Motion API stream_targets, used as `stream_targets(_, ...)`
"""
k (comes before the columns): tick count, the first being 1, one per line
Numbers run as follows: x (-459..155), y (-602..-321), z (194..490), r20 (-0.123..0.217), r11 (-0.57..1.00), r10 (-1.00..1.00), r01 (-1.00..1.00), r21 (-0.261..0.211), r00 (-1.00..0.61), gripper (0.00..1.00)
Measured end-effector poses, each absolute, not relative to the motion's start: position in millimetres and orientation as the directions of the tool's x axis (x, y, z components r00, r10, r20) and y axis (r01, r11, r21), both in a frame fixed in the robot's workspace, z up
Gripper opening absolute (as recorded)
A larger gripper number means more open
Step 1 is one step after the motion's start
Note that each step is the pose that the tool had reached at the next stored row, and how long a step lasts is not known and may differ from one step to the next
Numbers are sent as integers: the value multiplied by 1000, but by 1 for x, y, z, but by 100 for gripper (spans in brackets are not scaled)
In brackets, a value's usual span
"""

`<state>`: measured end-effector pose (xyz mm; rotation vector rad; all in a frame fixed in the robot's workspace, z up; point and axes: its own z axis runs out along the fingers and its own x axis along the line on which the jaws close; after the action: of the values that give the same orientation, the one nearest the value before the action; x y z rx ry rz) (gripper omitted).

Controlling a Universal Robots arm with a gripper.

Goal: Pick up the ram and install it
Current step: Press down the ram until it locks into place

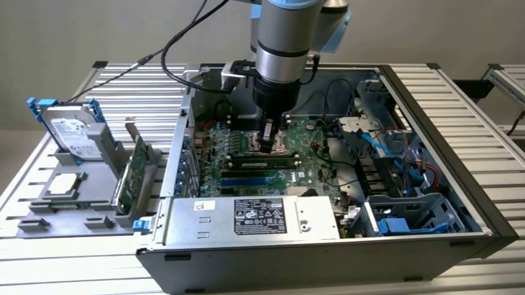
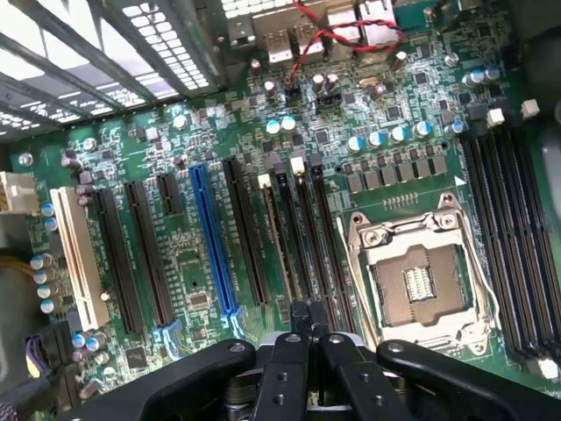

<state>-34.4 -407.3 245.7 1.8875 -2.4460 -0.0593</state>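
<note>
- Over the motherboard (image 1: 271, 157), inside the open PC case (image 1: 459, 184), gripper (image 1: 270, 142) hangs low, fingers clenched together, nothing visibly between them.
- ram (image 1: 262, 163) looks seated in a slot just below the gripper, next to the CPU socket (image 2: 419, 285).
- Handling guess: light, stiff, thin, fragile chips; grip the long bare edges, not the contacts.
- Hard drive (image 1: 70, 129) sits well apart on the rack.

I see an open computer case (image 1: 459, 184) on my slatted table (image 1: 484, 110); beside it, a grey tray (image 1: 49, 212) holds a hard drive (image 1: 70, 132) and a green card (image 1: 135, 169).
</note>
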Motion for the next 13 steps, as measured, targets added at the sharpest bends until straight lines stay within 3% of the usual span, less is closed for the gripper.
stream_targets(13, -34, -407, 246, 17, 449, -894, -891, 62, -449, 11)
